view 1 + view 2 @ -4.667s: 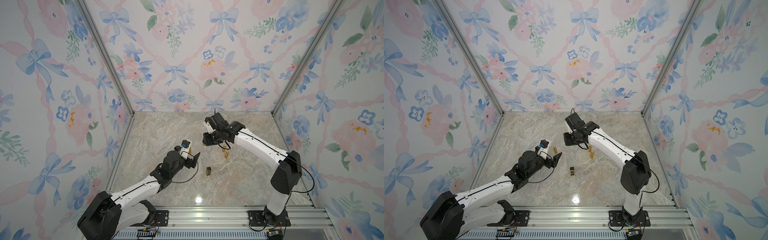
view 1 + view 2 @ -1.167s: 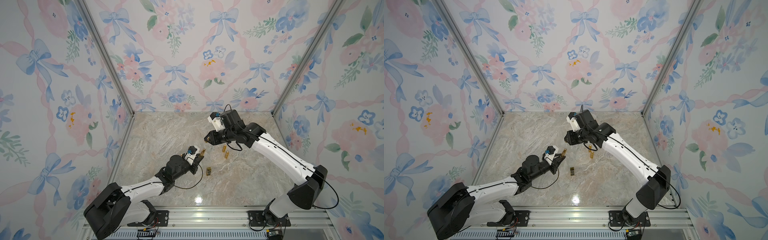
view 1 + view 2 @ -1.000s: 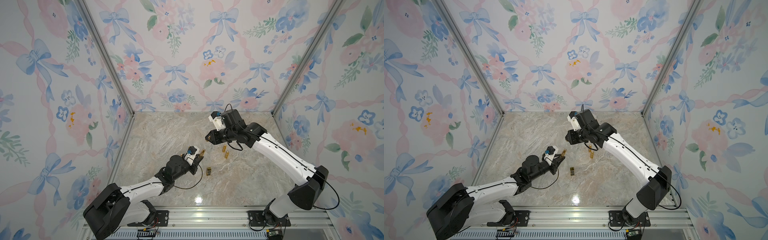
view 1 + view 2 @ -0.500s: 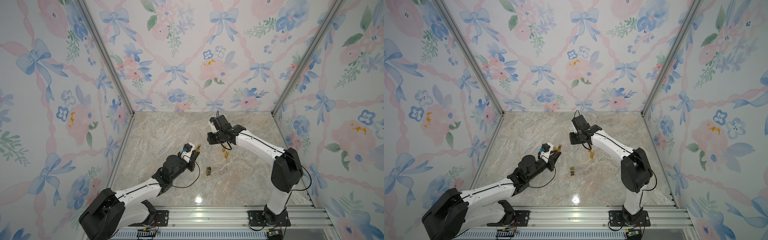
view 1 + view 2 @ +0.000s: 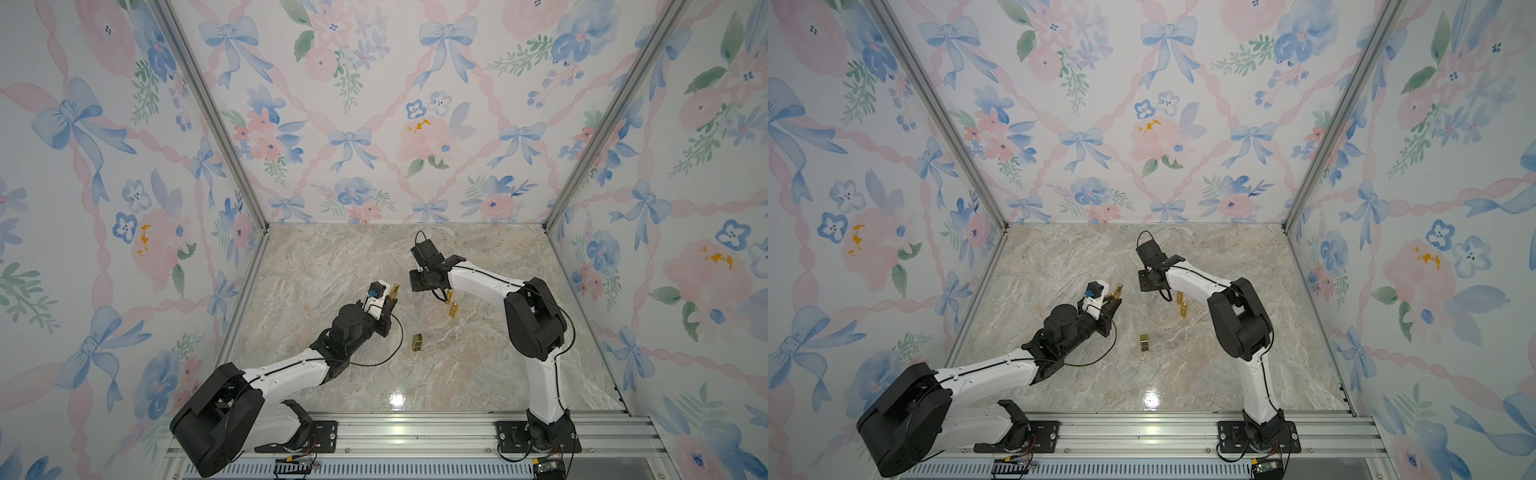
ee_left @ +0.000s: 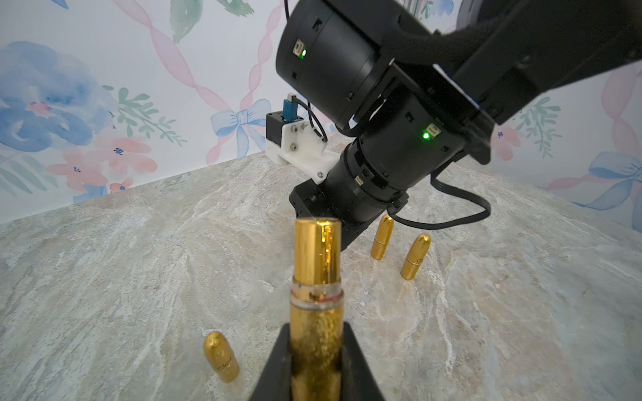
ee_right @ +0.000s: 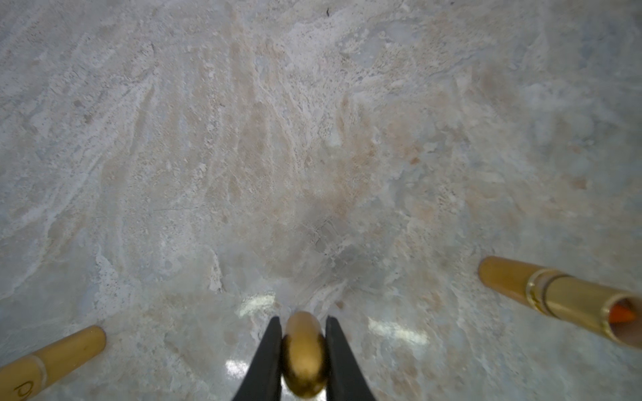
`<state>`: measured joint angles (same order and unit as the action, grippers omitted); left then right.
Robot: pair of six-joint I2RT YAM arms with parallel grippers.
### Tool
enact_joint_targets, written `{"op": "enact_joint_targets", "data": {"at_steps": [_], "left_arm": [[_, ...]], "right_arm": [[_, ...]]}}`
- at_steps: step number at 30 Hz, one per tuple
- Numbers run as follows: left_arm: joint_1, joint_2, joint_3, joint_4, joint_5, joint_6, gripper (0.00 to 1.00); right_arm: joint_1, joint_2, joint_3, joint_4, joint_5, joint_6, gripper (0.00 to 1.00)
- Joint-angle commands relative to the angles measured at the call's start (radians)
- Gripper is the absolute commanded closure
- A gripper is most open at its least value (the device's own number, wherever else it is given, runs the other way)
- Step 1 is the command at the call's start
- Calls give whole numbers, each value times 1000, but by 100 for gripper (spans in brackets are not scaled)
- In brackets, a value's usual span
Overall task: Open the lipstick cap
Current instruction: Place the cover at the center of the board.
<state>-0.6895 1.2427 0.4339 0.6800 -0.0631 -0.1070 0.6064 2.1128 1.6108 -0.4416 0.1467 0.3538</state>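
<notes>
Left gripper (image 6: 314, 335): the fingers pinch the lower body of the lipstick (image 6: 316, 277). The lipstick is held raised above the marble table (image 5: 332, 266), left of centre in both top views (image 5: 1118, 289). Its shiny inner sleeve stands bare above a ringed collar. The sleeve mouth is seen side-on, so its contents do not show. The frame edge cuts off the base in the left wrist view.

Right gripper (image 7: 303, 323): the fingers are clamped on a gold cap (image 7: 304, 350), low over the table and apart from the lipstick. Only the cap's rounded end shows, and it is blurred. In both top views the wrist housing covers the fingers and the cap.

Other items:
- Two bullet-shaped gold tubes (image 5: 448, 296) (image 5: 454, 309) stand just beside the right gripper.
- A square gold block (image 5: 417, 343) sits nearer the rail.
- A third bullet-shaped tube (image 6: 220, 357) shows in the left wrist view but cannot be made out in the top views.
- An open gold tube (image 7: 556, 302) with orange-red inside is cut off at the edge of the right wrist view. Which tube it is cannot be told.
</notes>
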Motion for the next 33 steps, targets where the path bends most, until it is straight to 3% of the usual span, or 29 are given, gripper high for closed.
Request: {"op": "enact_joint_targets", "data": {"at_steps": [1, 13, 33], "left_arm": [[9, 15, 30, 19, -22, -5, 100], [17, 22, 21, 38, -24, -18, 100], [24, 15, 9, 49, -21, -19, 100]], "right_arm": [[-17, 42, 47, 20, 43, -14, 79], [-19, 142, 151, -25, 73, -46, 78], [-7, 167, 131, -19, 70, -46, 73]]}}
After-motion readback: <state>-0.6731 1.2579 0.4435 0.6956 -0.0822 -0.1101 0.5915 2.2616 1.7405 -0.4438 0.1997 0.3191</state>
